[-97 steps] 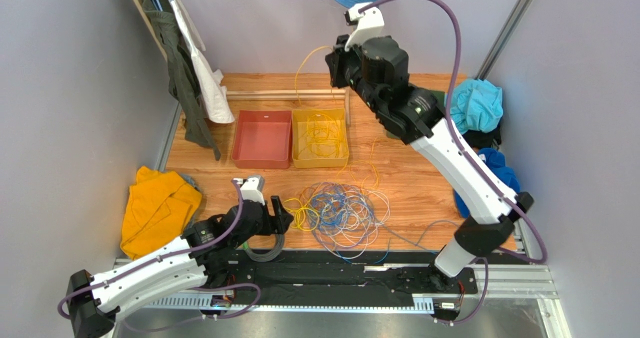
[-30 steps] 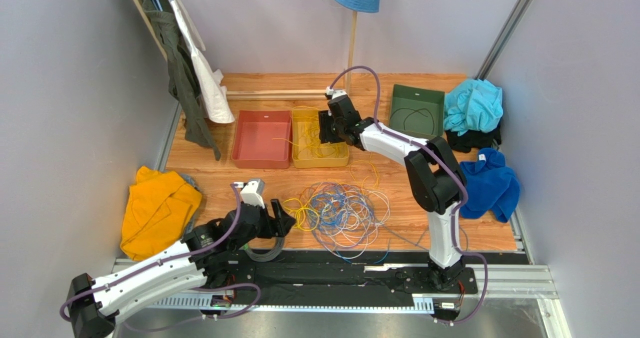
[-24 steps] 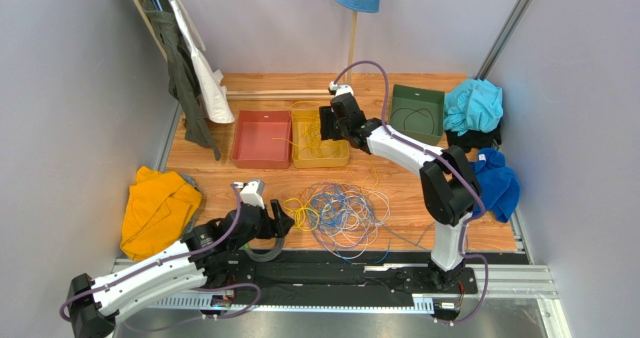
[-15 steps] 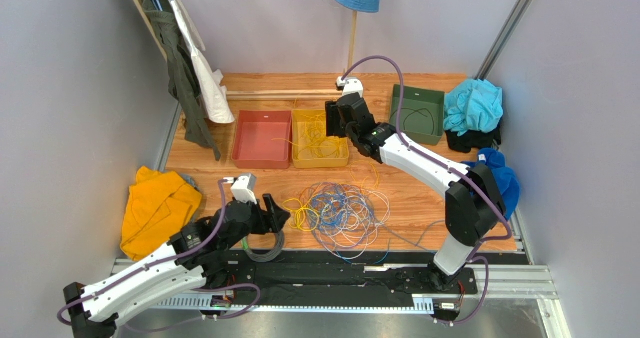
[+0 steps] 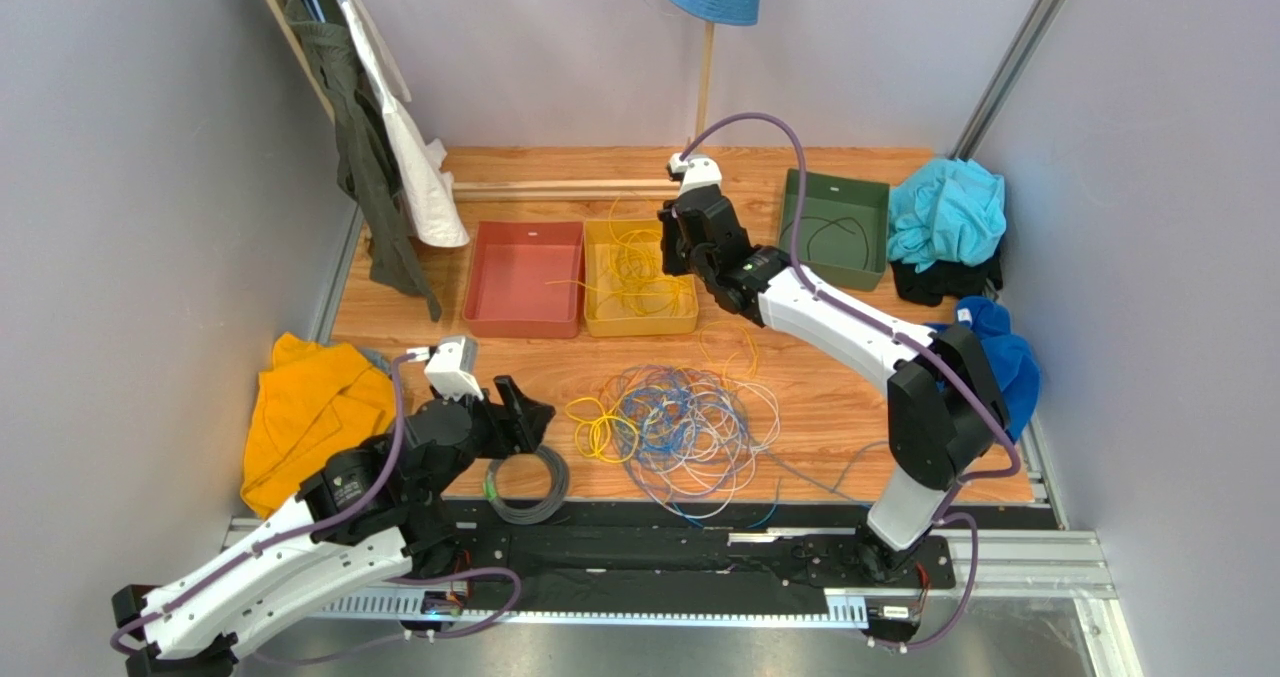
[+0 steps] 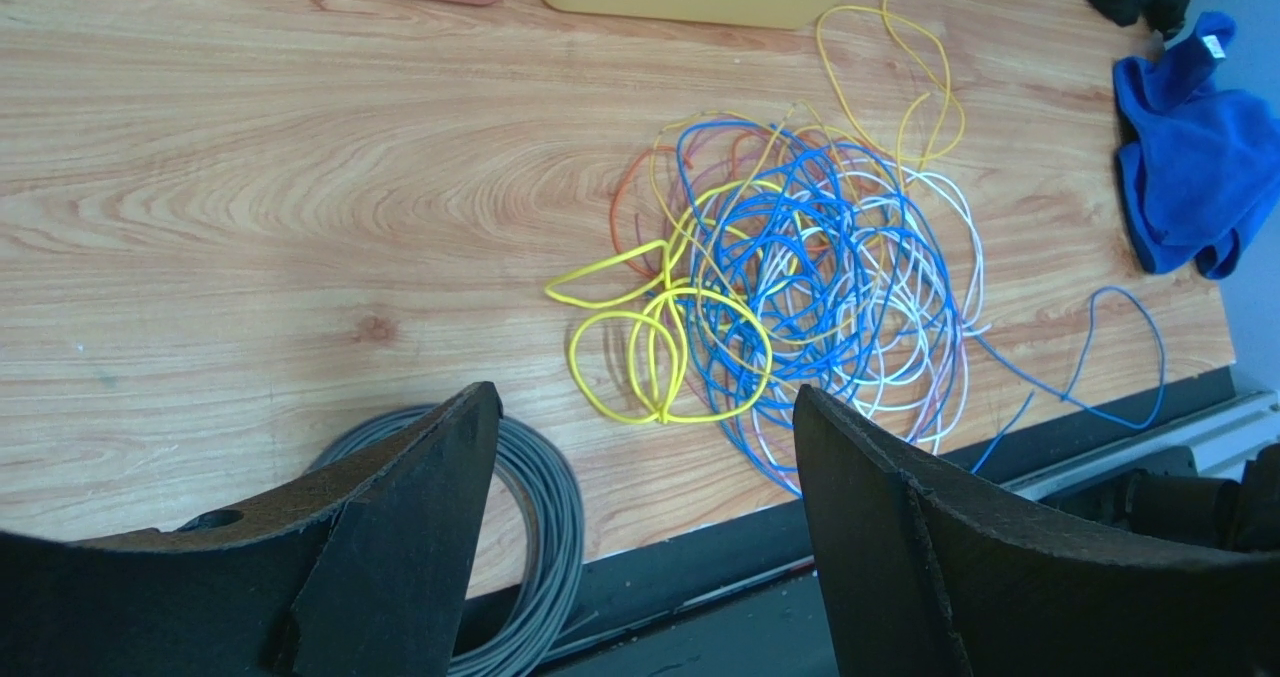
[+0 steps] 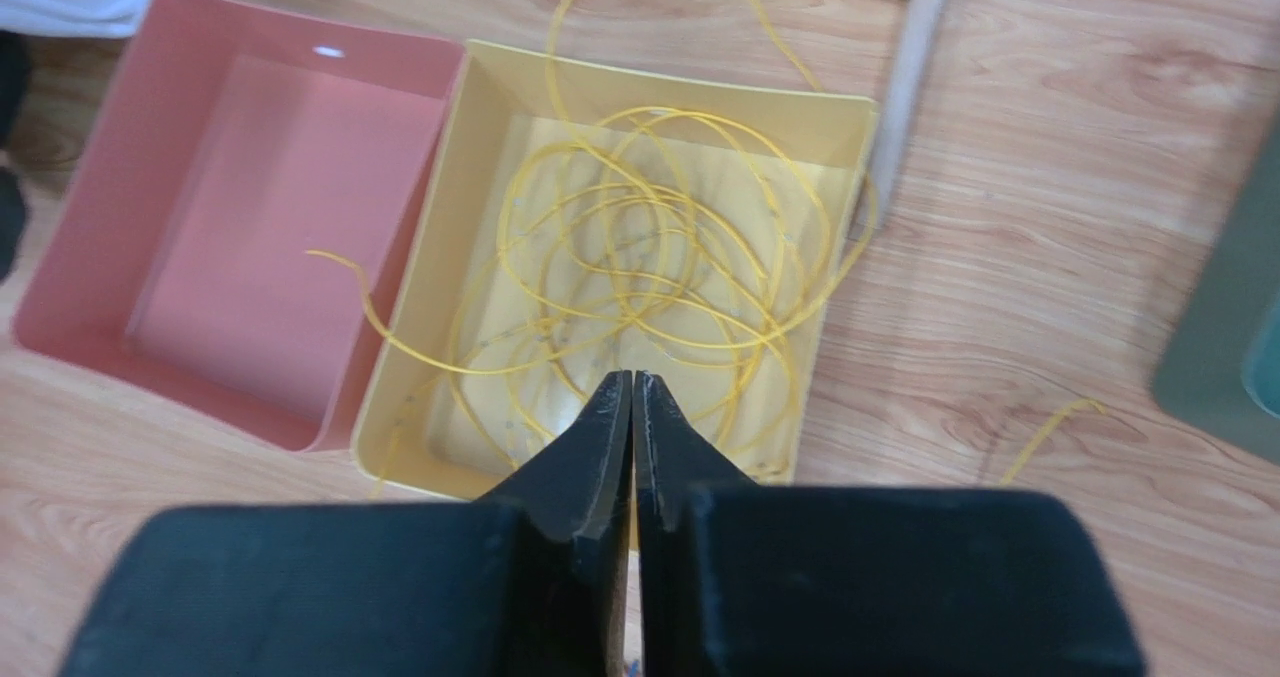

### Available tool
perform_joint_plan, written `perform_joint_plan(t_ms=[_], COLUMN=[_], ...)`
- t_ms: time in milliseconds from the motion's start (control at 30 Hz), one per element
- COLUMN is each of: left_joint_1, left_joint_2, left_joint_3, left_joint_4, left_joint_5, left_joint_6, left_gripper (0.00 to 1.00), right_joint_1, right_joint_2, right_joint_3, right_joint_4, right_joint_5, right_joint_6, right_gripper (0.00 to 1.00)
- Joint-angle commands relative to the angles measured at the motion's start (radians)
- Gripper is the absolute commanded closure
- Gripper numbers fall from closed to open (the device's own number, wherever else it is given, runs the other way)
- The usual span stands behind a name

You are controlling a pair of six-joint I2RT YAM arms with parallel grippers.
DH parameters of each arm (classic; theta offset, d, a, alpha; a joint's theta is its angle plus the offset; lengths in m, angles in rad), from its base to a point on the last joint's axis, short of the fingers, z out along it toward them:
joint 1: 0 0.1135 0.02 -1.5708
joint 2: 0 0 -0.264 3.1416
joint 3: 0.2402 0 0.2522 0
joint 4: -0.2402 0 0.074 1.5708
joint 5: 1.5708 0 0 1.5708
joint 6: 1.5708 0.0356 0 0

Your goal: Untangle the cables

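**Loose cables heaped mid-desk; one end effector gapes near them, the other is shut over a bin.**

The cables (image 5: 684,422) (image 6: 781,302) lie on the wooden desk (image 5: 812,362) as one tangle of blue, yellow and pale loops, in front of the yellow bin (image 5: 642,322) (image 7: 691,89). The left end effector (image 5: 526,412) (image 6: 643,397) hovers just left of the tangle with its fingers spread wide, holding nothing. A grey coil (image 5: 529,487) (image 6: 534,497) lies below it. The right end effector (image 5: 672,245) (image 7: 631,385) hangs over the yellow bin with its fingers pressed together; I cannot tell whether a strand is nipped between them. Yellow strands (image 7: 646,257) curl inside that bin, some spilling over its rim, one into the red bin (image 5: 523,280) (image 7: 226,212) beside it.
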Motion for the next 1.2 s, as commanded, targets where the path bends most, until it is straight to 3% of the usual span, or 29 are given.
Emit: perform_joint_plan(t_ms=[0, 33, 133, 367, 633, 1067, 1167], left_joint_1=[0.002, 0.002, 0.002, 0.002, 0.002, 0.003, 0.002], left_joint_2=[-0.006, -0.006, -0.003, 0.004, -0.014, -0.017, -0.010], left_joint_3=[0.011, 0.008, -0.004, -0.027, -0.061, -0.079, -0.086], left_joint_4=[-0.010, -0.008, 0.005, 0.027, 0.041, 0.035, 0.044], left_joint_5=[-0.021, -0.018, -0.011, 0.017, 0.028, 0.045, 0.045], left_joint_6=[0.020, 0.021, 0.021, 0.006, -0.002, -0.020, -0.022], left_gripper=[0.20, 0.19, 0.19, 0.19, 0.19, 0.19, 0.19], right_joint_1=[0.000, 0.002, 0.029, 0.056, 0.071, 0.079, 0.074], right_joint_2=[0.057, 0.070, 0.136, 0.257, 0.284, 0.453, 0.466], right_joint_3=[0.045, 0.048, 0.085, 0.169, 0.167, 0.304, 0.307], right_joint_4=[0.066, 0.077, 0.083, 0.119, 0.097, -0.039, -0.052], right_joint_5=[-0.138, -0.200, -0.241, -0.331, -0.280, -0.093, -0.067], right_joint_6=[0.032, 0.042, 0.042, 0.110, 0.062, -0.086, -0.090], right_gripper=[0.86, 0.75, 0.67, 0.75, 0.53, 0.57, 0.64])
